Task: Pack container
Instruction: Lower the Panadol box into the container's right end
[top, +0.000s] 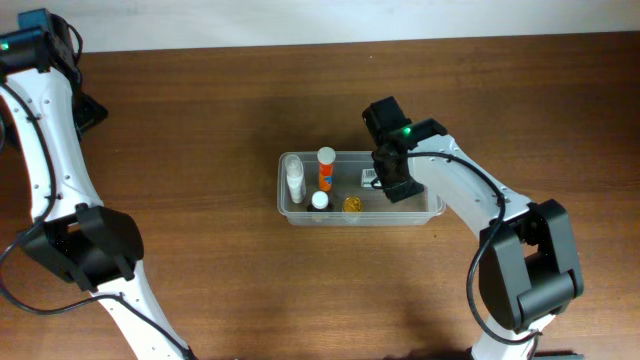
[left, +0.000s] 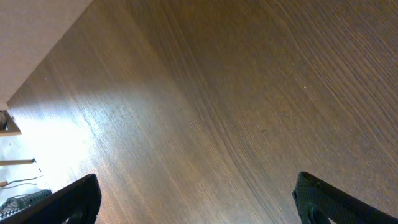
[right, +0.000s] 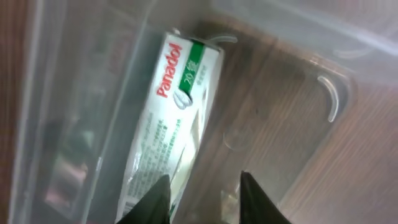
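Observation:
The container (top: 417, 203), a clear shallow tub, sits mid-table. Inside it stand a white bottle (top: 294, 180), an orange bottle (top: 325, 168) and a small white-capped bottle (top: 319, 200), with a yellow item (top: 352, 204) beside them. A white Panadol box (right: 171, 118) lies along the container's wall (right: 74, 93). My right gripper (right: 205, 176) reaches down into the tub, its fingers apart with only the clear floor between them; the box lies just outside its left finger. My left gripper (left: 196, 177) hangs wide open over bare wood, far off at the left.
The brown wooden table (top: 200, 120) runs to a pale wall at the back. The left arm (top: 50, 140) stands along the table's left side. The right arm's base (top: 525, 265) is at the front right.

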